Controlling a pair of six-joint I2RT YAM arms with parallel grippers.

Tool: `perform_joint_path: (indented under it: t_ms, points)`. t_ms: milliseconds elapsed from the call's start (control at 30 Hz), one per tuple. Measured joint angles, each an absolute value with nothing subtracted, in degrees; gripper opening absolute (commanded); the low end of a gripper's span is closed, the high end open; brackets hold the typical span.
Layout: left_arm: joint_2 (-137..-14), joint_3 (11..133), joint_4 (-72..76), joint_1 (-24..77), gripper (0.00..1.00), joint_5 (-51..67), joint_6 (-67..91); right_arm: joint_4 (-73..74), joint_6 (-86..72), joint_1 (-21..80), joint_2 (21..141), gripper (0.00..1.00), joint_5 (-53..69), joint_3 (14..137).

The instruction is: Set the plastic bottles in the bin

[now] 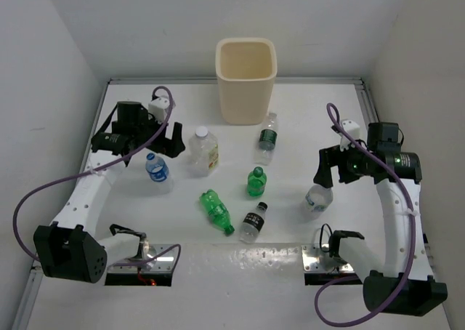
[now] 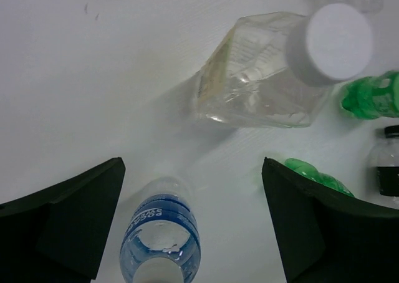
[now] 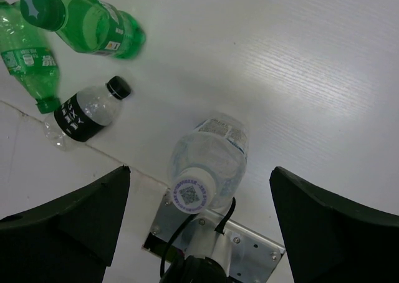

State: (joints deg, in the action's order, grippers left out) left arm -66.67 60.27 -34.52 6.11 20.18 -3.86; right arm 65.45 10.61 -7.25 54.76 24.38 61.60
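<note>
Blue-label plastic bottle (image 1: 158,168) under left jaws; pale bottle (image 1: 317,198) under right jaws; both point down, apart.

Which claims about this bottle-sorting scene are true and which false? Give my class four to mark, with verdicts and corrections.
1. The bin stands upright. True.
2. Both tools are shut on bottles. False: the left tool and the right tool are open and hold nothing.
3. Both green bottles lie on their sides. False: the nearer green bottle lies down, but the farther green bottle stands.
4. The wide clear bottle has a white cap. True.
</note>
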Motion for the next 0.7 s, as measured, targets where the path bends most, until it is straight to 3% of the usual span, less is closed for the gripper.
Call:
perform_joint_path:
  t_ms: [333,700]
  points:
    - [-69.87,71.13,-36.12,14.96,0.96,30.94,-10.87,70.13,11.86,-7.25,52.75,0.92,24.77,61.6]
    - [-77.67,73.21,-36.27,20.88,0.86,24.36,-10.66,71.33,12.05,-7.25,50.92,0.89,24.05,61.6]
